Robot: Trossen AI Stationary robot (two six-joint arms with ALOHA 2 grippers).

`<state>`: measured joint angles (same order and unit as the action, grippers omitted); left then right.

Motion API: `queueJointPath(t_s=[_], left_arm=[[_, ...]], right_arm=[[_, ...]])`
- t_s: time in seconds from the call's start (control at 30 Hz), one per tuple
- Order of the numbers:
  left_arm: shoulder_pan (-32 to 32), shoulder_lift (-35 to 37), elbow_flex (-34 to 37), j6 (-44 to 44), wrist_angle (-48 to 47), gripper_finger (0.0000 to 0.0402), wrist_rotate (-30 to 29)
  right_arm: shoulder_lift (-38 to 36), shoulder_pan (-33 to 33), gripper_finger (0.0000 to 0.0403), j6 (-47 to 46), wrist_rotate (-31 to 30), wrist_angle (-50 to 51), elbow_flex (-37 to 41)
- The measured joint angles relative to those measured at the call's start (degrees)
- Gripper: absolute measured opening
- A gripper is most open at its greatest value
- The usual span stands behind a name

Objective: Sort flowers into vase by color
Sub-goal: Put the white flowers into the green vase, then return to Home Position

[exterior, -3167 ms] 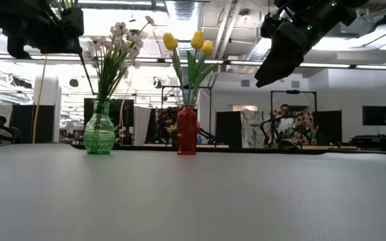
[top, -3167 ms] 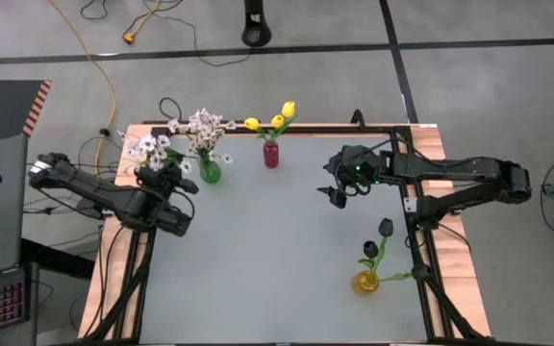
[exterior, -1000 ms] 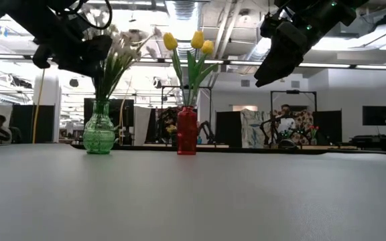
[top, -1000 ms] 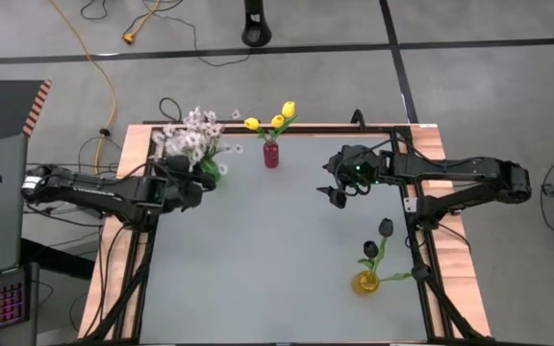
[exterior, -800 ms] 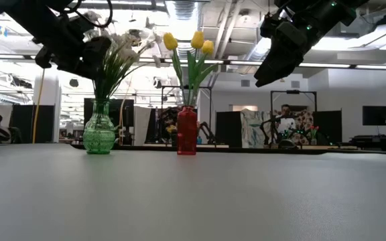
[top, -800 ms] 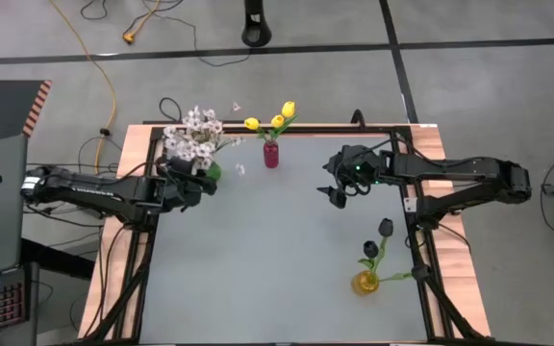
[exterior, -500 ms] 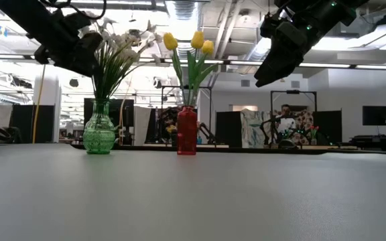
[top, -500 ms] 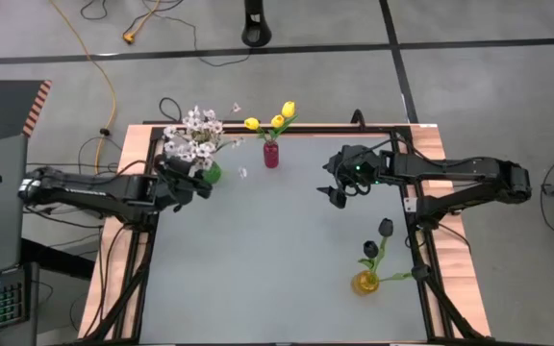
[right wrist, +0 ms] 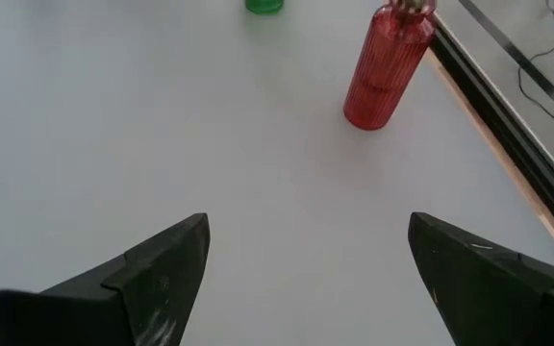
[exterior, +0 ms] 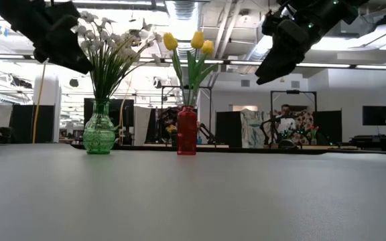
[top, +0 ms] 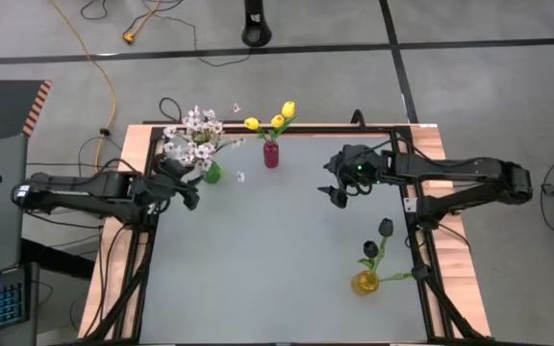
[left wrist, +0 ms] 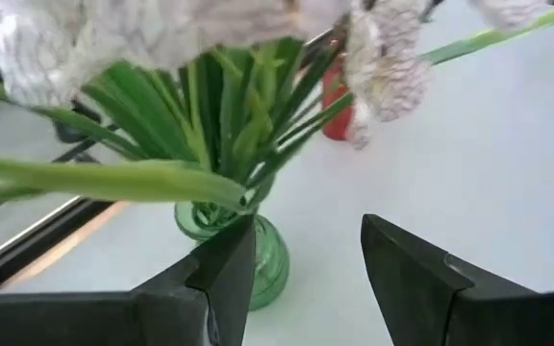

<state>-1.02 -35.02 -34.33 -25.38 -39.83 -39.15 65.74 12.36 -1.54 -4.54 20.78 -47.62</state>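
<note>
Looking straight down, the high view shows the left gripper [top: 183,183] near the table's [top: 258,250] far left corner, just beside the green vase [top: 210,173], whose white blossom sprays [top: 192,139] stand in it. The red vase [top: 271,154] with yellow tulips [top: 275,119] sits at the far edge, and the yellow vase [top: 365,283] with dark tulips [top: 378,238] stands near the right edge. The right gripper [top: 336,196] waits above the table's right half, fingers spread and holding nothing. No loose stem shows on the table, so sorting looks about complete.

From table height, the low view adds that the left gripper [exterior: 66,47] hangs high, level with the blossoms [exterior: 109,40] and well above the vase body [exterior: 99,130]. The yellow vase is out of this picture.

Only the left wrist view shows the fingers [left wrist: 224,274] parted and empty, with the green stems [left wrist: 229,125] just ahead and free of them. Leaving well, I judge, means drawing straight back and up so neither finger catches a leaf or tips the vase [left wrist: 258,259].

The right wrist view shows bare table between its wide fingers [right wrist: 162,274], with the red vase [right wrist: 385,77] well ahead.
</note>
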Motion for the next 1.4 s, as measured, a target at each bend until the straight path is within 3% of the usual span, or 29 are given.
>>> queueJointPath(t_s=[0.63,0.9,1.03,1.23,1.4], left_arm=[[0.0,10.6,0.0,3.0,-3.3,0.0178,14.2],[0.0,13.0,0.0,3.7,-5.2,0.0178,22.7],[0.0,13.5,-0.1,3.4,-6.0,0.0178,23.9],[0.0,13.5,-4.1,5.2,-7.2,0.0178,24.1],[0.0,13.5,-9.7,1.9,-15.0,0.0178,26.6]], right_arm=[[-14.7,0.0,0.0383,0.0,0.0,0.6,0.0],[-19.8,0.0,0.0383,-0.4,0.1,1.3,0.0],[-21.9,0.0,0.0383,-0.6,0.1,1.2,0.0],[-25.2,0.0,0.0383,-0.6,0.1,1.1,0.0],[-27.4,0.0,0.0383,-0.6,0.2,1.1,0.0]])
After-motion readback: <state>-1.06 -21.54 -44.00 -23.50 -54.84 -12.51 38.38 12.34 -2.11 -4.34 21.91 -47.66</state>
